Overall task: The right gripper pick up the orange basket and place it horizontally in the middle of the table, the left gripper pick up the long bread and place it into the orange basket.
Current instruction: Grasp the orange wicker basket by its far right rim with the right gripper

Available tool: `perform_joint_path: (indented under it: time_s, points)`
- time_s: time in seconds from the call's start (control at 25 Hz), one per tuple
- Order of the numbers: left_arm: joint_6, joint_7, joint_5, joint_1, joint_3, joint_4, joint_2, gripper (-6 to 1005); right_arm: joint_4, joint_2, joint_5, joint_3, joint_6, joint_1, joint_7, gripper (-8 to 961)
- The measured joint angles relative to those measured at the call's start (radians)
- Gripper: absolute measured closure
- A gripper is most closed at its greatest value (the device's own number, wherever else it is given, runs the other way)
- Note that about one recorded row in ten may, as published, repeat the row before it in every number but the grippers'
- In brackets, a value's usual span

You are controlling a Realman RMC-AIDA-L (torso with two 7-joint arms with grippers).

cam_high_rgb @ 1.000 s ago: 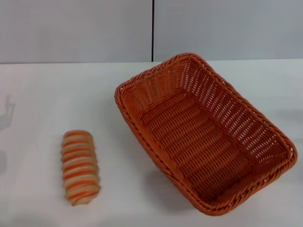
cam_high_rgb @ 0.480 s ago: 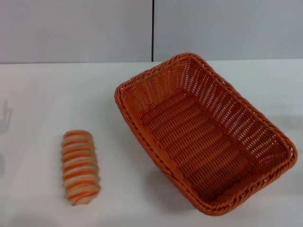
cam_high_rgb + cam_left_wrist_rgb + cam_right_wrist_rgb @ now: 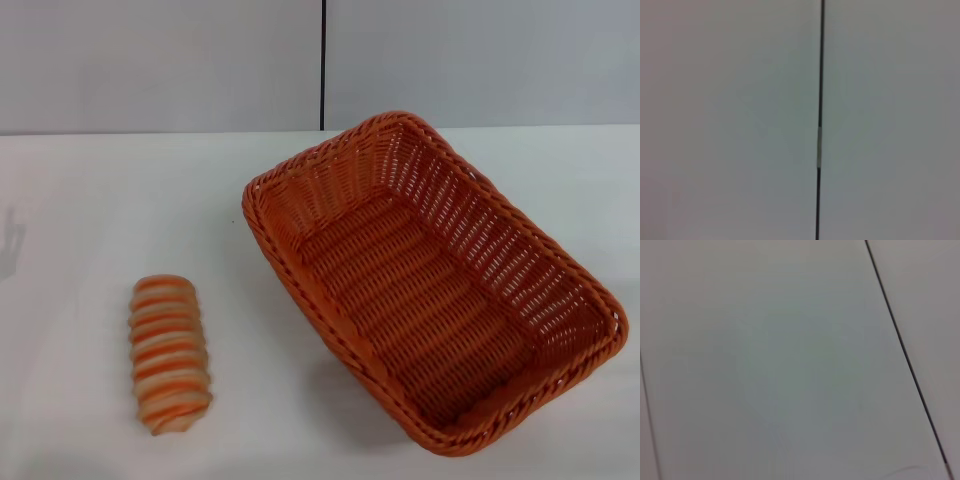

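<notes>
Nothing on the bench (image 3: pixel 90 190) is shifting since the earlier frames; only a faint shadow at its left edge is shrinking. Basket (image 3: pixel 430 275) is lying diagonally at centre-right, empty, with bread (image 3: pixel 168 353) well apart at front left. Neither claw is showing, so their state cannot be told; both wrist views are facing grey panels.

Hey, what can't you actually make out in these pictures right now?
- Both grippers: outside the head view; the wrist views show only grey panels with dark seams.
- The orange basket: its near outer side is hidden behind its own rim.
- The long bread: its underside, against the table.
</notes>
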Motion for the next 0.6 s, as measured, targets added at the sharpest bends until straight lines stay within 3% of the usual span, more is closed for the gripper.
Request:
perform_joint_path:
  time_s: [0.12,0.4,0.44,0.48,0.52,0.6]
  points:
    - [0.029,-0.019,0.000,0.017,0.001,0.003,0.002,197,-0.088,0.000,-0.018,-0.002,0.002,-0.009,0.142,371]
    - [0.038,-0.024,0.000,0.031,0.003,0.005,0.004,199,-0.520,-0.003,-0.165,-0.002,-0.012,0.013,0.681,371]
    - [0.038,-0.024,0.000,0.031,0.003,0.005,0.004,200,-0.520,-0.003,-0.165,-0.002,-0.012,0.013,0.681,371]
    - [0.038,-0.024,0.000,0.031,0.003,0.005,0.004,200,-0.621,-0.005,-0.244,-0.002,-0.026,0.039,0.809,371]
    - [0.038,-0.024,0.000,0.032,0.003,0.005,0.004,200,-0.621,-0.005,-0.244,-0.002,-0.026,0.039,0.809,372]
    - [0.039,-0.028,0.000,0.032,0.011,0.004,0.004,201,-0.756,-0.007,-0.419,-0.002,-0.042,0.103,0.991,372]
